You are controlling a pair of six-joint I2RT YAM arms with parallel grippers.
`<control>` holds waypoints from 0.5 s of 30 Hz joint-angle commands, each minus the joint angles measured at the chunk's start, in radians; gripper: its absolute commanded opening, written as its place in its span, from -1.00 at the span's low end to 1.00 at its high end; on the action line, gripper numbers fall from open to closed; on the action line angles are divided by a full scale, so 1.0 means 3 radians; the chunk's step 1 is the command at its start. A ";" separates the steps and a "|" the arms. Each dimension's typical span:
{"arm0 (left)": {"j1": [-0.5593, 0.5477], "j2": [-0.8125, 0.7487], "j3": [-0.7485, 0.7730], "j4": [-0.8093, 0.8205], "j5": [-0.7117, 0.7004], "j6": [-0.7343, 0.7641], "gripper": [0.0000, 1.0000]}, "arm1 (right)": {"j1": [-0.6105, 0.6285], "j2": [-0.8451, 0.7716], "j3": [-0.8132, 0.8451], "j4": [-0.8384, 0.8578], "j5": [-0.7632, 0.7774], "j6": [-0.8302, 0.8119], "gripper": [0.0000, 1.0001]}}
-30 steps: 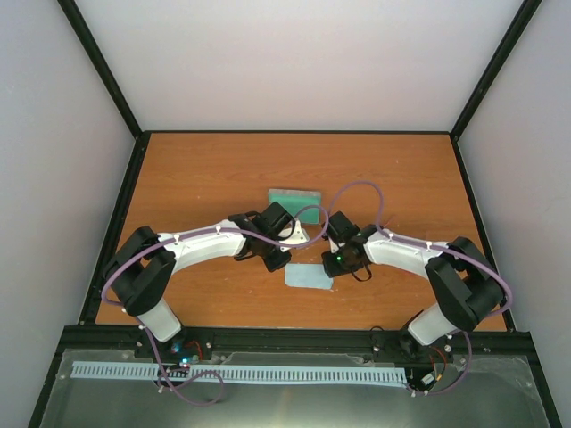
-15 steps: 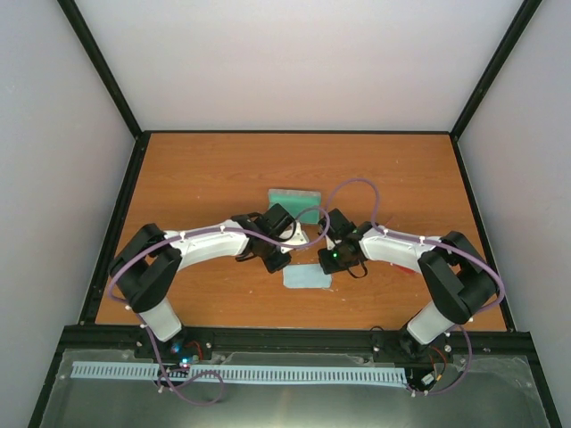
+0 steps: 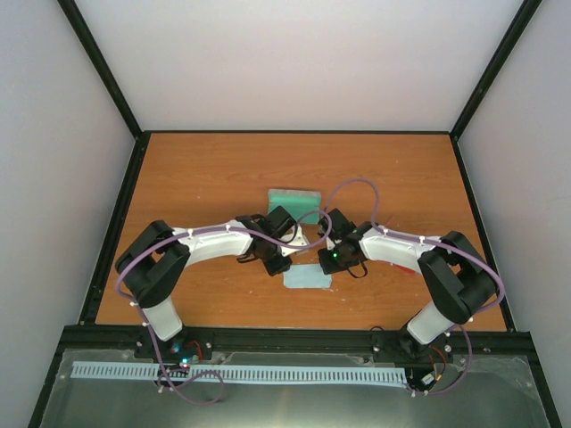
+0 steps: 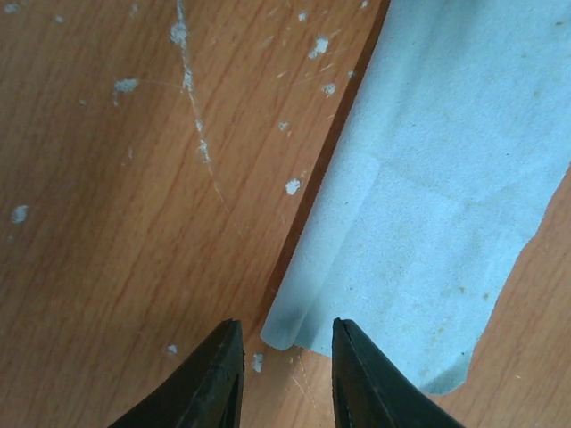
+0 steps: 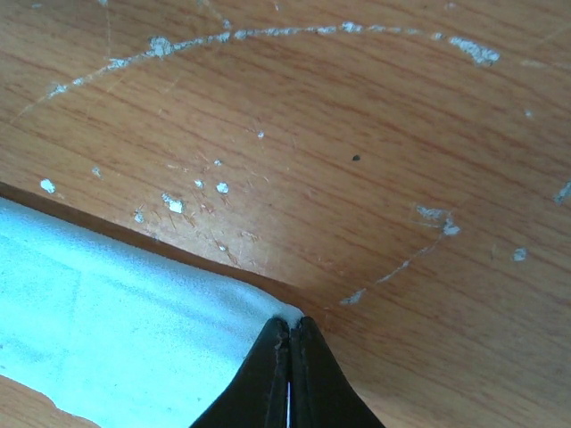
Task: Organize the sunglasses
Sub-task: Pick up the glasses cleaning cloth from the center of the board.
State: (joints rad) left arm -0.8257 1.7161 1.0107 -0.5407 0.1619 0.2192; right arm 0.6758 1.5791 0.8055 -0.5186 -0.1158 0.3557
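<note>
The sunglasses show in no view. A pale blue cloth point(image 3: 308, 277) lies on the wooden table point(image 3: 205, 169) between the two arms. My right gripper point(image 5: 290, 321) is shut on one corner of the cloth point(image 5: 116, 339) and holds it a little off the wood. My left gripper point(image 4: 284, 325) is open, its jaws on either side of another, curled corner of the cloth point(image 4: 446, 196), not gripping it. In the top view the left gripper point(image 3: 278, 263) and right gripper point(image 3: 326, 265) sit at the cloth's far corners.
An open grey case with teal-green lining point(image 3: 294, 198) lies just behind the grippers near the table's middle. Black frame posts and white walls bound the table. The wood carries white scratches point(image 5: 268, 36).
The left arm has moved down to the cloth's left corner. The right gripper has shifted slightly left, and the cloth has moved a little left with it.
</note>
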 commanded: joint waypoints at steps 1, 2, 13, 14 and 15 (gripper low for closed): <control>-0.0016 0.0142 0.0050 0.0049 0.0062 0.0025 -0.42 | 0.0018 0.0069 0.0039 -0.0030 0.0003 -0.0027 -0.94; -0.0026 0.0168 0.0057 0.0056 0.0033 0.0033 -0.43 | 0.0018 0.0069 0.0045 -0.0035 0.0002 -0.0029 -0.94; -0.0072 0.0224 -0.0025 0.0131 -0.0069 0.0098 -0.55 | 0.0018 0.0082 0.0046 -0.0020 -0.0041 -0.0038 -0.94; -0.0077 0.0229 -0.0034 0.0125 -0.0058 0.0097 -0.59 | 0.0018 0.0084 0.0048 -0.0021 -0.0041 -0.0038 -0.94; -0.0083 0.0234 -0.0040 0.0119 -0.0041 0.0100 -0.63 | 0.0018 0.0085 0.0050 -0.0020 -0.0043 -0.0041 -0.94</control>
State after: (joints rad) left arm -0.8345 1.7649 1.0100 -0.5114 0.1413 0.2287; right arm 0.6758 1.5848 0.8112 -0.5213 -0.1215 0.3553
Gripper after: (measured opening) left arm 0.213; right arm 0.029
